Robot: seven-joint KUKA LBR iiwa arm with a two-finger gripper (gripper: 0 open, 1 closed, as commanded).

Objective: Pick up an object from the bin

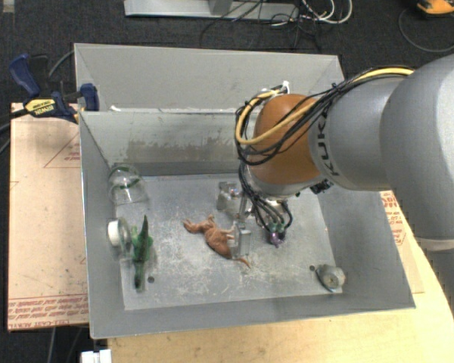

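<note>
At the middle of the grey metal bin (pixel 174 138), the robot's gripper (pixel 238 219) hangs over a small brown plastic toy dinosaur (pixel 214 235) — how wide it stands cannot be told.
The figure looks light, stiff and slick — its thick body, not the tail, seems the best hold.

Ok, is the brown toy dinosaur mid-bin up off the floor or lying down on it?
Lying down. The brown dinosaur rests flat on the bin floor, close under the gripper; nothing shows it raised.
</note>
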